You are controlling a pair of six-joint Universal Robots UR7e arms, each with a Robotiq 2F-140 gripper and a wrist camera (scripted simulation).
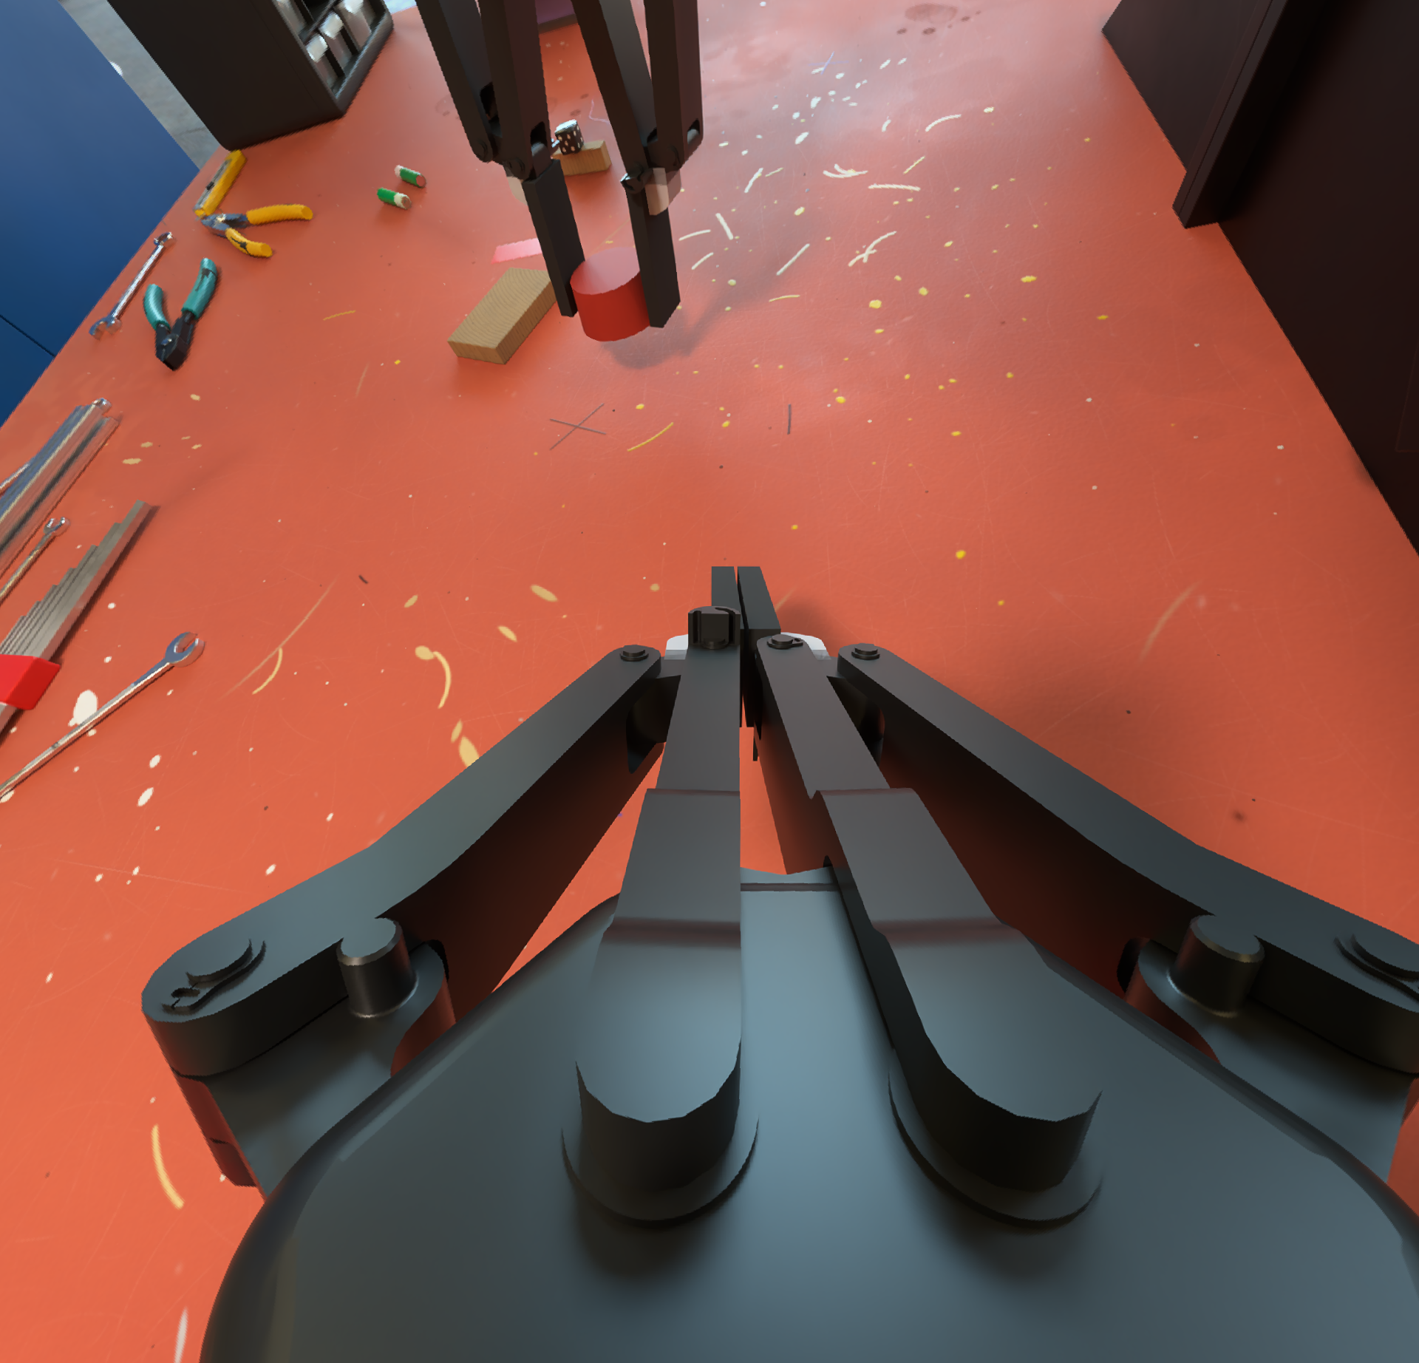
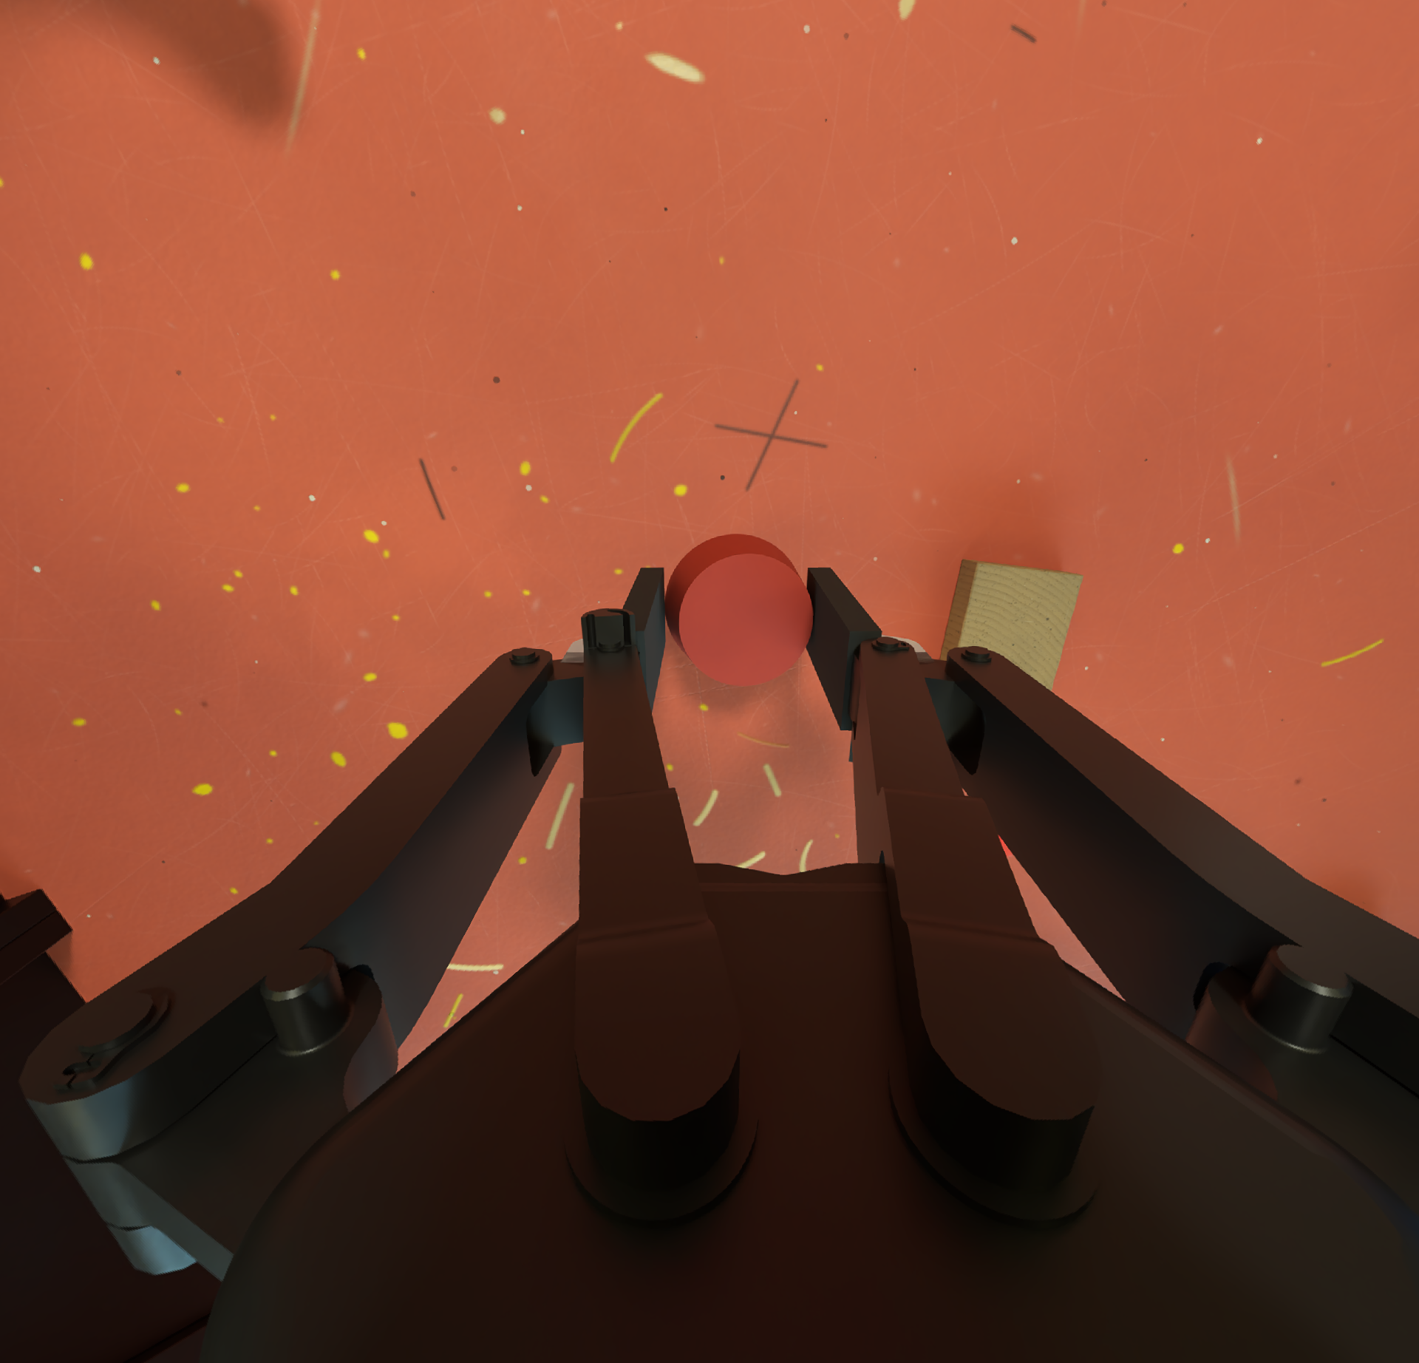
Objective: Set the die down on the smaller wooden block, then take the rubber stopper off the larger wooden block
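My right gripper (image 2: 735,610) clamps the red rubber stopper (image 2: 739,620), held clear beside the larger wooden block (image 1: 503,316). Black die (image 1: 568,137) sits on the smaller wooden block (image 1: 587,159). Left gripper (image 1: 737,596) fully closed, empty.

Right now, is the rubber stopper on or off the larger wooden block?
Off. The right claw holds the rubber stopper beside the larger wooden block, above the table.

The matte black, two-finger left gripper (image 1: 737,585) is built from flat angular linkage bars joined by round steel pins and slotted screw heads, mounted on a rounded dark-grey housing. The same black bars, grey pivot blocks and flat rectangular fingertip pads (image 2: 841,610) are seen on the right gripper (image 2: 735,604).
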